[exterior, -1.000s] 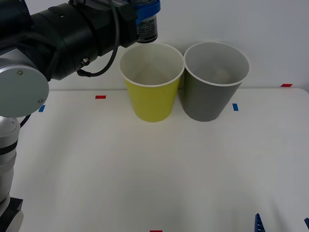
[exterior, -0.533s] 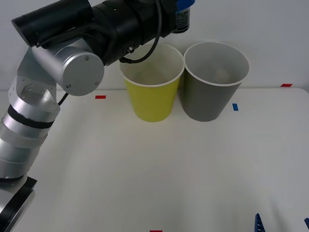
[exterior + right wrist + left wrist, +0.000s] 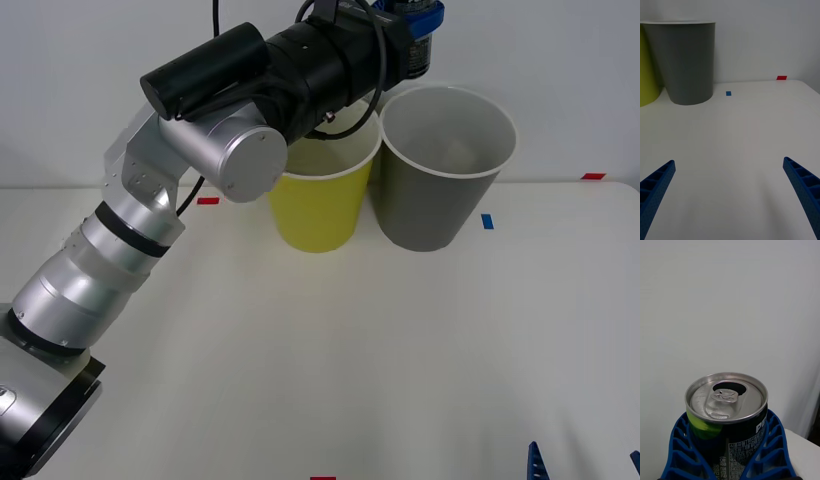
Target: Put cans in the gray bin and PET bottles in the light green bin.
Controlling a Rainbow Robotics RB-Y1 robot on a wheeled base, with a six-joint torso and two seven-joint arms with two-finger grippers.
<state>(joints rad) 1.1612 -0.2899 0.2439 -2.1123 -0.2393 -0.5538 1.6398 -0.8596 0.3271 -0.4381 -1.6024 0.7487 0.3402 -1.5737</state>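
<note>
One can (image 3: 727,416) is sitting clamped between my left gripper's (image 3: 418,40) ribbed blue fingers (image 3: 681,450), its black body wrapped on both sides and its opened silver top facing the wrist camera. Since half a second ago I am carrying it further to my right: it was hanging over the seam between the two bins, and now it is hovering above the near-left rim of the gray bin (image 3: 440,200), clear of the light green bin (image 3: 320,215), which my forearm is now crossing and partly covering. Both bins are standing upright and touching on the white table (image 3: 330,350), unmoved.

From the front, only the can's lower part is showing below the frame's top edge, and a blue finger around it is in view. The white lettering on the can is cropped, so only its first letters are readable.

My right gripper (image 3: 728,195) is resting low near the table's front edge, fingers spread wide with nothing between them.
</note>
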